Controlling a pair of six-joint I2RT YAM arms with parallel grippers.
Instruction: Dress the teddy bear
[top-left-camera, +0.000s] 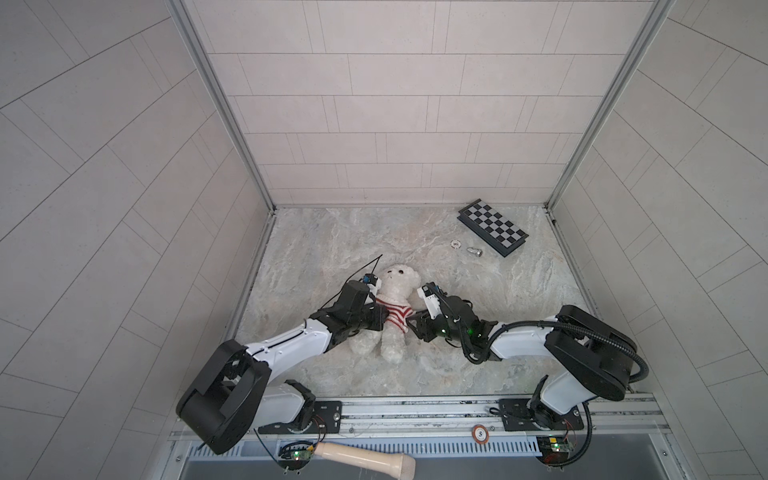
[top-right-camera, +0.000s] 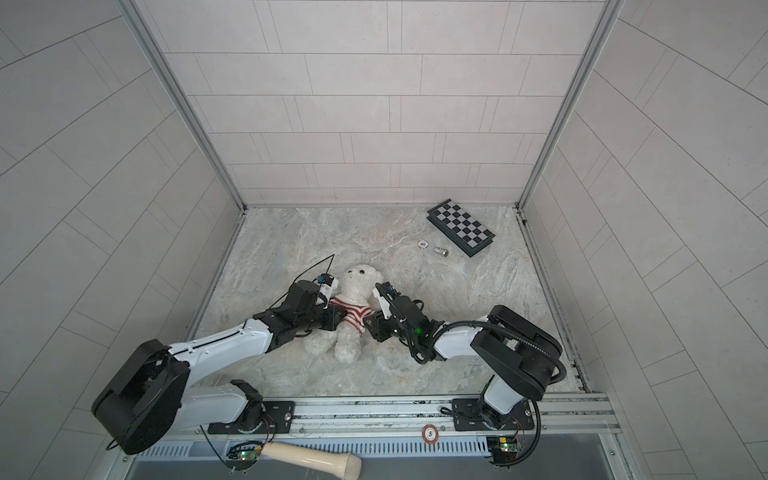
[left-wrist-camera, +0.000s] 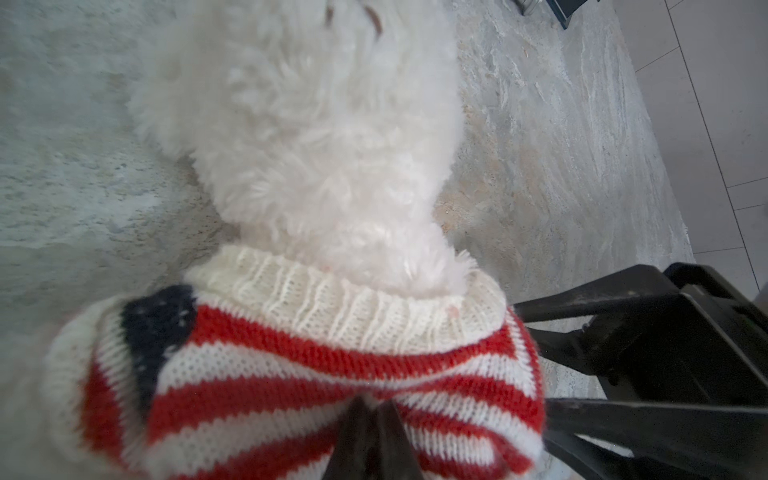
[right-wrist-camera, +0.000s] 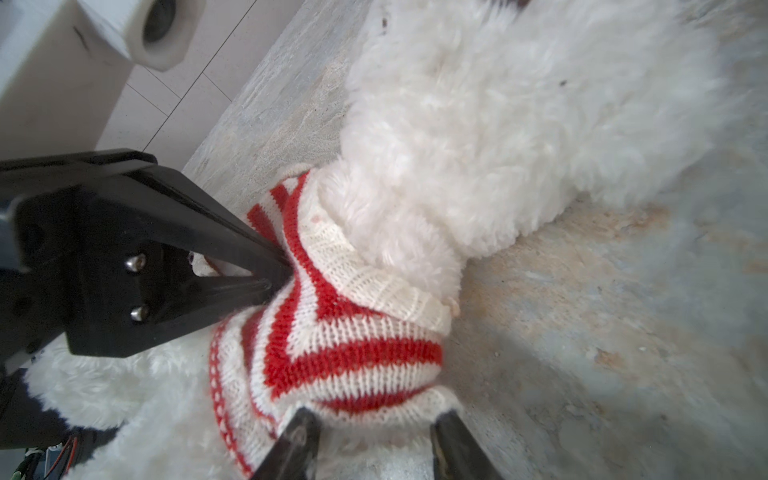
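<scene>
The teddy bear (top-left-camera: 399, 282) (top-right-camera: 359, 282) lies face up on the marble table, head toward the back wall. A red-and-white striped knit sweater (top-left-camera: 395, 313) (top-right-camera: 351, 313) covers its chest. My left gripper (left-wrist-camera: 374, 405) (top-left-camera: 379, 316) is shut on a pinch of the sweater (left-wrist-camera: 332, 357) below the white collar. My right gripper (right-wrist-camera: 374, 419) (top-left-camera: 412, 326) stands open at the opposite side. Its two fingers are spread either side of the sweater's (right-wrist-camera: 353, 353) bulging sleeve end. The left gripper (right-wrist-camera: 282, 274) shows there too, biting the knit. White fur (right-wrist-camera: 478, 124) fills much of the rest.
A folded chessboard (top-left-camera: 493, 227) lies at the back right, with a poker chip (top-left-camera: 456, 243) and a small silver piece (top-left-camera: 473, 251) beside it. Another chip (top-left-camera: 480, 434) sits on the front rail. A pale wooden handle (top-left-camera: 365, 457) lies below the rail. Tiled walls enclose three sides.
</scene>
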